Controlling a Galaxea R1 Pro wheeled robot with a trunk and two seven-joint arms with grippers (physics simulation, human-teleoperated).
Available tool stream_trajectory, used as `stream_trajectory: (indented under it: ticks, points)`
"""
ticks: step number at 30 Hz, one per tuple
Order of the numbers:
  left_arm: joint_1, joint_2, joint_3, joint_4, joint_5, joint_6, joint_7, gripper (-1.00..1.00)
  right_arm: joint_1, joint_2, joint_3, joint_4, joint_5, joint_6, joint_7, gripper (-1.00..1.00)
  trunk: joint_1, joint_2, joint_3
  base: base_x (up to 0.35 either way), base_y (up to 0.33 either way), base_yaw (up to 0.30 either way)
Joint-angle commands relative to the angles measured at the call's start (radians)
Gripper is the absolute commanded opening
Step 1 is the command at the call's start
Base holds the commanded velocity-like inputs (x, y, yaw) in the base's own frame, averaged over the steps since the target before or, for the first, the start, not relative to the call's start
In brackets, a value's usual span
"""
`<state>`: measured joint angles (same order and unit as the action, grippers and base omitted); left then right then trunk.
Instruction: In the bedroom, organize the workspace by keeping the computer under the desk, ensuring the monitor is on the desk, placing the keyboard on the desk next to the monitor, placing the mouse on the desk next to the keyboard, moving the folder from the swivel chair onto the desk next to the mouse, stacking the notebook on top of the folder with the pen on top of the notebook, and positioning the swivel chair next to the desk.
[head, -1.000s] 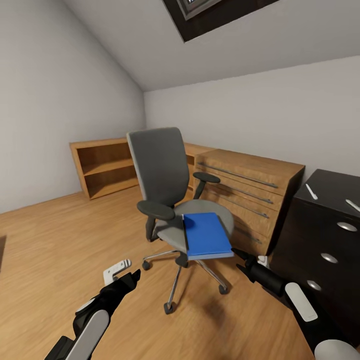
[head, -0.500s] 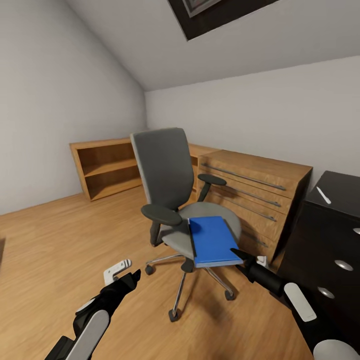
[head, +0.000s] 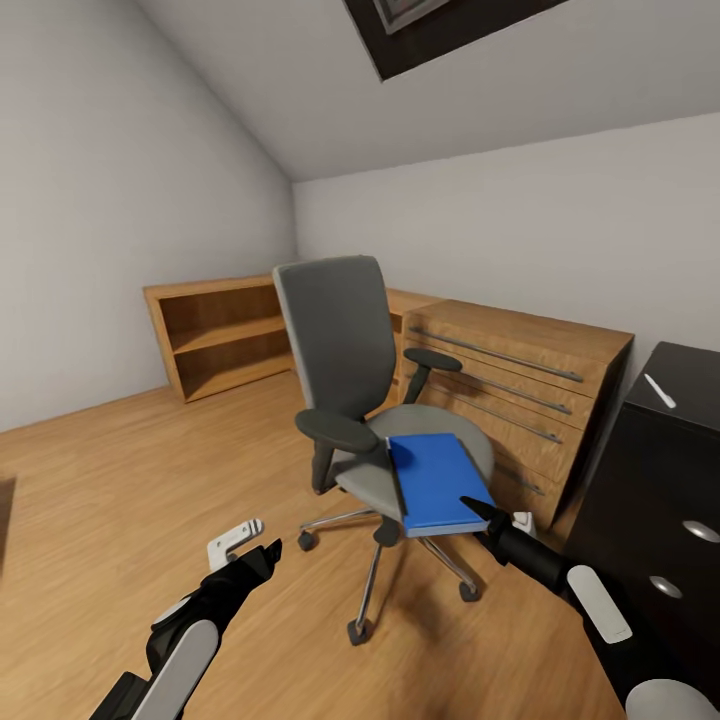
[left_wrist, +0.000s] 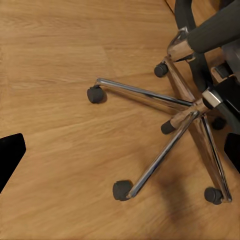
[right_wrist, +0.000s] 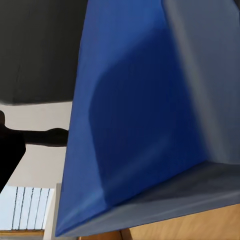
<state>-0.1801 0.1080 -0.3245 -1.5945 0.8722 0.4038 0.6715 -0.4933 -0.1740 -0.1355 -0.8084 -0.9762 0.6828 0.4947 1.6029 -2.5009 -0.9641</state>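
Head view looks forward-down; swivel chair (head: 370, 400) at frame centre. Left wrist view faces its castor base closely; right wrist view faces folder (right_wrist: 135, 115) closely.

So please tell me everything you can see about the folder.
The folder is a flat bright-blue rectangle with a dark spine edge. It lies closed on the chair's grey seat, its near corner overhanging the seat's front. The right gripper is at that corner; whether it touches is unclear. The right wrist view shows the smooth blue cover close up.

No readable text or labels, as far as visible.
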Motion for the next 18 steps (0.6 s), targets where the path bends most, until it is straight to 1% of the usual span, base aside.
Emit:
stream_trajectory:
  ticks: [1,18]
  points:
    - [-0.001,0.001,-0.002,-0.001,0.006,0.001,0.008,1.0,-0.001,0.0,-0.003,0.0,-0.003,0.008,0.001,1.0,0.0,0.0,-0.001,0.001,0.038,0.0]
    - [-0.001,0.0,-0.002,0.005,0.006,0.001,0.008,1.0,-0.001,0.0,-0.004,0.0,-0.003,0.008,0.001,1.0,0.0,0.0,-0.001,0.0,0.008,0.0]
